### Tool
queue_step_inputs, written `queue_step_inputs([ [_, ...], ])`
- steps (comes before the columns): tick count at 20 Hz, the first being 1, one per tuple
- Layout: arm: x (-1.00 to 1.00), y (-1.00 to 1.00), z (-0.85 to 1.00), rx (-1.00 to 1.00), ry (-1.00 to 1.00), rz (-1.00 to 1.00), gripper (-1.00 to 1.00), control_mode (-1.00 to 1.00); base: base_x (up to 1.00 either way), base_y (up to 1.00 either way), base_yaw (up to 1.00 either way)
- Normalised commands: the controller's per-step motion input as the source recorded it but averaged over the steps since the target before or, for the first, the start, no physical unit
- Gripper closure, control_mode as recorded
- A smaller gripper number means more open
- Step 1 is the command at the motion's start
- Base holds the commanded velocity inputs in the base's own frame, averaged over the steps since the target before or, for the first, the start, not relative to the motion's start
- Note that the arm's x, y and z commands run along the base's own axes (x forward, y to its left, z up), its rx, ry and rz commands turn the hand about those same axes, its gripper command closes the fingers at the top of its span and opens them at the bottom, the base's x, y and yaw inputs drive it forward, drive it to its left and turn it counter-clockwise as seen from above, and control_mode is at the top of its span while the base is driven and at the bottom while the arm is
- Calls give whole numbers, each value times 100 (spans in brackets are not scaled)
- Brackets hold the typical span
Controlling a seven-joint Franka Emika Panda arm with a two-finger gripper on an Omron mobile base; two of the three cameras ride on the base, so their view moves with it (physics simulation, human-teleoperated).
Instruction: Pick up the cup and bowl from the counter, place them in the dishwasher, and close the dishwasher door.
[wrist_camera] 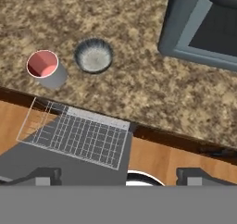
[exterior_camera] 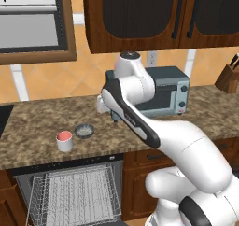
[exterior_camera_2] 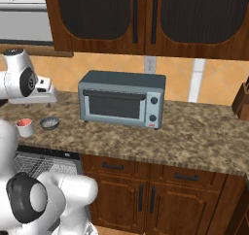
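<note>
Cup (wrist_camera: 44, 68) white with pink inside, bowl (wrist_camera: 94, 55) grey speckled, fingers (wrist_camera: 120, 176) spread wide, empty.

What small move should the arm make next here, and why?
Probably lower the open gripper toward the small white cup with the pinkish-red inside. It and the shallow dark grey bowl stand apart on the speckled granite counter, nothing is held, and the dishwasher's silver wire rack is pulled out below.

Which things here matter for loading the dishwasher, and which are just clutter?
Job:
cup
bowl
counter
dishwasher, open, wire rack pulled out
gripper, open, above the counter

Lying about:
toaster oven
knife block
</note>
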Motion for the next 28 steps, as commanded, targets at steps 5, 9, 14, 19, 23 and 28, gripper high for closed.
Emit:
queue_step_inputs([
  [5,-1,82,-63,0,24,5,-100,-100,0,0,0],
  [9,32,67,-66,0,18,0,-100,-100,0,0,0],
  [14,57,44,-19,0,2,-11,-100,-100,0,0,0],
  [19,69,47,-17,0,0,-13,-100,-100,0,0,0],
  [23,49,34,-29,0,0,-8,-100,-100,0,0,0],
  [28,39,18,-36,0,0,-15,-100,-100,0,0,0],
])
